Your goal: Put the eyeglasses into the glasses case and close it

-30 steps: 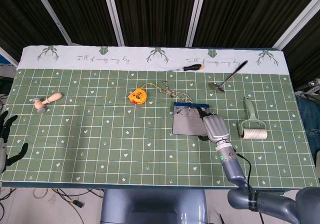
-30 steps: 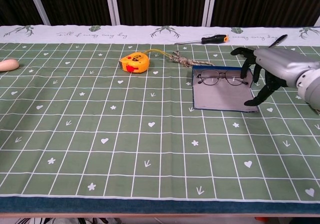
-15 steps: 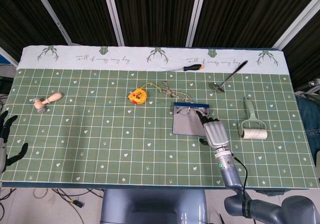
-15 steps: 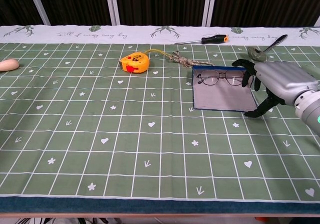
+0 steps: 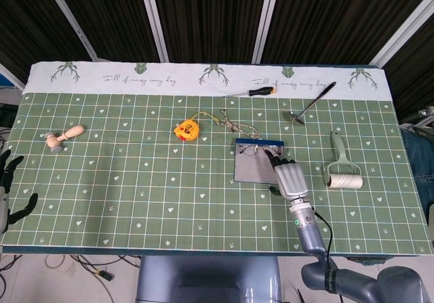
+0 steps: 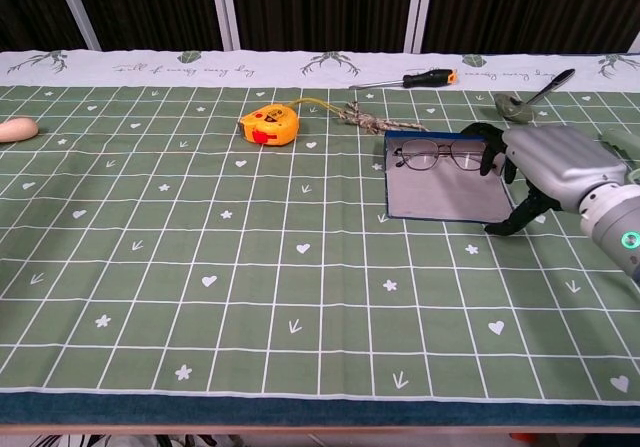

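The glasses case (image 5: 252, 171) (image 6: 440, 197) lies open and flat on the green cloth, grey inside with a blue rim. The eyeglasses (image 5: 255, 150) (image 6: 438, 152) rest folded on its far part. My right hand (image 5: 290, 177) (image 6: 548, 162) hovers at the case's right edge with its fingers spread and nothing in it. Its fingertips (image 6: 492, 153) reach the right end of the glasses; whether they touch is unclear. The thumb points at the case's near right corner. My left hand (image 5: 8, 186) hangs open off the table's left edge, seen only in the head view.
A yellow tape measure (image 5: 186, 129) (image 6: 268, 125) and a piece of rope (image 5: 234, 123) (image 6: 375, 119) lie left of the case. A screwdriver (image 5: 262, 91) (image 6: 425, 78) and a spoon (image 5: 312, 102) (image 6: 530, 95) lie beyond it. A lint roller (image 5: 341, 168) sits right, a wooden tool (image 5: 64, 137) far left.
My right hand has dropped lower and drawn slightly toward me along the case's right edge. The eyeglasses, the case and my left hand have not moved.
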{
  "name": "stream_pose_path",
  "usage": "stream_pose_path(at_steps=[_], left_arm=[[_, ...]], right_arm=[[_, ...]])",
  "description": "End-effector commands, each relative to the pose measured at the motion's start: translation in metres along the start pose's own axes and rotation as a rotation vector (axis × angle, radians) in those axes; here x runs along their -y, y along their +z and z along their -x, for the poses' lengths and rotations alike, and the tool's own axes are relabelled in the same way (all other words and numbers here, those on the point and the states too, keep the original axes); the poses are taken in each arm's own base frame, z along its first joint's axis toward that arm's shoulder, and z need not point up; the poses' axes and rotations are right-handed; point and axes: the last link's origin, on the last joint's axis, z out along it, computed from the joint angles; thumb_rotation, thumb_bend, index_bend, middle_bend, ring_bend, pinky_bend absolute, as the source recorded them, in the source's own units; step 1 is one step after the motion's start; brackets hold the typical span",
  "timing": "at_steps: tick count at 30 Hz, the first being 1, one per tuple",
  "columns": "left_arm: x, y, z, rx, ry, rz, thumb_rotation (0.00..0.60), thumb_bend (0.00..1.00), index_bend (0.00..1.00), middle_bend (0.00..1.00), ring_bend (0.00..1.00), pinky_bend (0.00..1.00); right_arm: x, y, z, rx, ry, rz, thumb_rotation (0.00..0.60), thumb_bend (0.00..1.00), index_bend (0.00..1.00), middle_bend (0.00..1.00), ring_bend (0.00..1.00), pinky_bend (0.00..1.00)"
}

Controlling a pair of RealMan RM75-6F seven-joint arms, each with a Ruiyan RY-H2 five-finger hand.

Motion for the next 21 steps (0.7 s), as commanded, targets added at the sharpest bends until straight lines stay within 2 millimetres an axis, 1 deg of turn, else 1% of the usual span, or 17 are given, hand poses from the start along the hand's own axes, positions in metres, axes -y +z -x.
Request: stream_pose_path(at_steps=[1, 12, 21], left_arm=[[0.000, 0.000, 0.000, -0.001, 0.000, 0.000, 0.600, 0.31, 0.11, 0.00, 0.00, 0.00], [0.000, 0.001, -0.001, 0.000, -0.002, -0.001, 0.600, 0.31, 0.11, 0.00, 0.00, 0.00], [0.000, 0.001, -0.001, -0.001, -0.004, -0.002, 0.600, 0.31, 0.11, 0.00, 0.00, 0.00]], right_arm=[[0.002, 0.001, 0.001, 0.001, 0.003, -0.001, 0.600, 0.11, 0.15, 0.38, 0.44, 0.50], [0.015, 0.005, 0.005, -0.004, 0.016, -0.004, 0.600, 0.11, 0.16, 0.38, 0.43, 0.50], [0.017, 0.008, 0.008, -0.001, 0.016, 0.003, 0.600, 0.11, 0.16, 0.38, 0.44, 0.50]])
